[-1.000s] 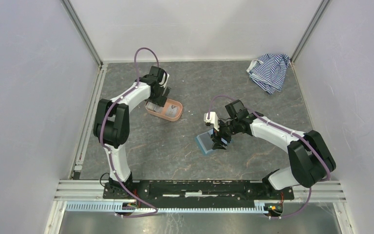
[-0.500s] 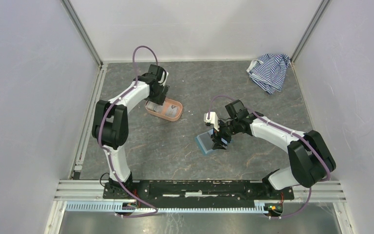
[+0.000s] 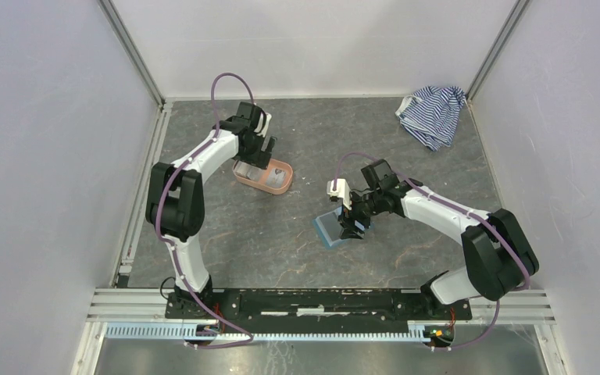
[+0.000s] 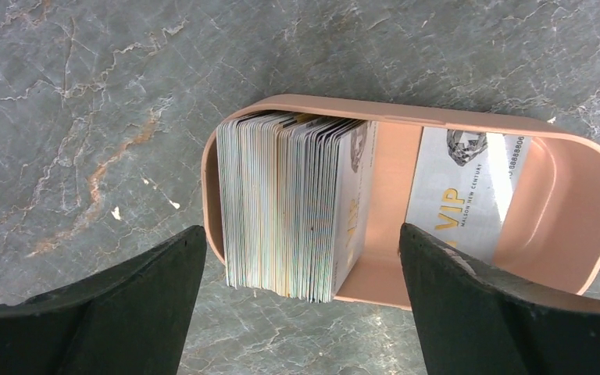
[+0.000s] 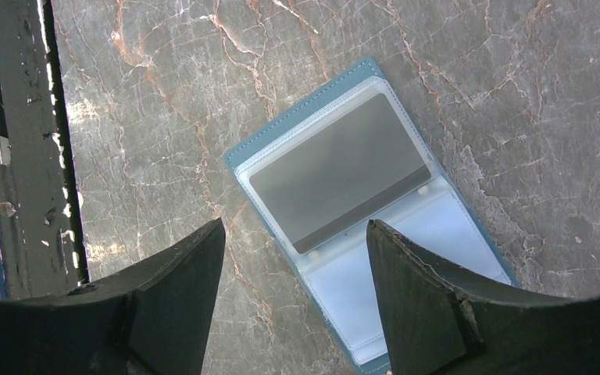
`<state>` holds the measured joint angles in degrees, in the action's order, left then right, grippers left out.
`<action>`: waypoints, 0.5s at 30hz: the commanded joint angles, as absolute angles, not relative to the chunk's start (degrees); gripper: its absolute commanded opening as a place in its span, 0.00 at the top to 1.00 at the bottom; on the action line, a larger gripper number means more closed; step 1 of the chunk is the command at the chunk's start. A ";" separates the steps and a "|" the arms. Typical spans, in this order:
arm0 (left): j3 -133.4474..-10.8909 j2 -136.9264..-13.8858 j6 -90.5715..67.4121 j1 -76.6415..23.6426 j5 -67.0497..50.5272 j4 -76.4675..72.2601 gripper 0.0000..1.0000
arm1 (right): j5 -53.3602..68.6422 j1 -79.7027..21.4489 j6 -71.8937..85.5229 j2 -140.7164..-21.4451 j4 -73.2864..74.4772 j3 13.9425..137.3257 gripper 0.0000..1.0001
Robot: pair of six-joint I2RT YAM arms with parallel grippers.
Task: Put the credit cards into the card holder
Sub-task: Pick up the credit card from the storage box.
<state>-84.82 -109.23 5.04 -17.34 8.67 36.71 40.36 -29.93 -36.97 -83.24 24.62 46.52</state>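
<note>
Stone tabletop [image 3: 281, 242], card holder [image 5: 410, 238] partly hidden

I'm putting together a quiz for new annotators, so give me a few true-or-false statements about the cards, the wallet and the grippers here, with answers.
1. The card holder lies open on the table. True.
2. The credit cards stand on edge, stacked in the salmon tray. True.
3. The left gripper is clamped on a card. False: it is open and holds nothing.
4. Every sleeve of the card holder is empty. False: a grey card sits in one sleeve.
5. The striped cloth lies against the tray. False: it lies in the far right corner, apart from it.
6. The right gripper is open above the card holder. True.
</note>
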 commanded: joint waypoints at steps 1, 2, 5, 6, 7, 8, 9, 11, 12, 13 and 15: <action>-87.39 -110.77 3.75 -17.14 9.08 37.37 0.00 | 41.81 -29.72 -37.98 -83.28 24.70 48.60 0.26; -87.63 -111.60 3.90 -17.14 10.48 37.76 0.00 | 41.81 -29.75 -38.01 -83.23 24.75 48.60 0.26; -87.72 -112.89 3.94 -17.14 13.82 37.92 0.00 | 41.84 -29.76 -38.06 -83.17 24.86 48.60 0.26; -87.71 -113.12 3.84 -17.14 14.92 37.84 0.00 | 41.91 -29.76 -38.17 -83.16 24.85 48.60 0.26; -87.71 -113.26 3.83 -17.14 15.44 37.69 0.00 | 41.92 -29.75 -38.19 -83.21 24.87 48.65 0.26; -87.76 -113.40 3.90 -17.13 16.11 37.55 0.00 | 41.98 -29.76 -38.19 -83.22 24.96 48.60 0.26; -87.84 -113.57 3.99 -17.14 16.44 37.53 0.00 | 42.01 -29.80 -38.25 -83.23 24.96 48.69 0.26; -88.08 -114.09 4.29 -17.14 16.87 37.54 0.00 | 42.01 -29.75 -38.33 -83.24 25.13 48.71 0.26; -88.09 -114.21 4.28 -17.14 16.78 37.53 0.00 | 42.01 -29.70 -38.41 -83.17 25.14 48.69 0.26; -88.06 -114.25 4.24 -17.13 16.61 37.60 0.00 | 42.01 -29.75 -38.41 -83.14 25.09 48.69 0.25; -87.89 -114.27 4.30 -17.14 16.36 37.53 0.00 | 42.01 -29.79 -38.45 -83.11 25.17 48.69 0.25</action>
